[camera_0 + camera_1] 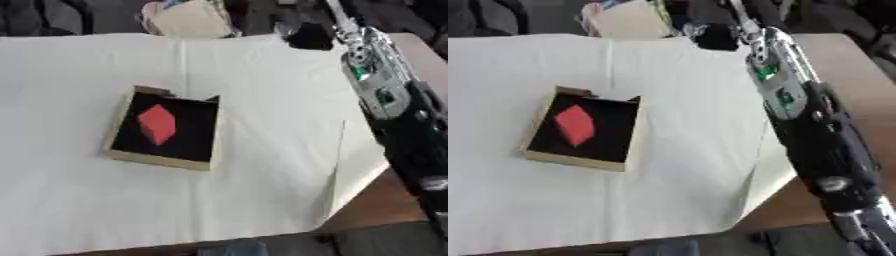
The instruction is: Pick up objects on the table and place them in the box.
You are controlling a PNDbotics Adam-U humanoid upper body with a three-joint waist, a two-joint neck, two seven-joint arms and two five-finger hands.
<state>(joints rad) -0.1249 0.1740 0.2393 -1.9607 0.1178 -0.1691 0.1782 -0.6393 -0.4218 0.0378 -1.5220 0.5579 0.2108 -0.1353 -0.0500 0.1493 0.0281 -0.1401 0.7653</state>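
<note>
Inside box [166, 161]: red block [157, 123], well apart from right hand [310, 36]; fingers' state unclear.

Left of centre in the frame, on a white cloth [667, 170] spread over a brown table [846, 55]: a shallow tan box [579, 161] with a black inside, holding one red block [575, 125] near its middle. Down the right side, from the lower right corner up toward the top centre, a black and silver right arm [807, 125], reaching past the cloth's far edge; hand there too unclear to make out.
</note>
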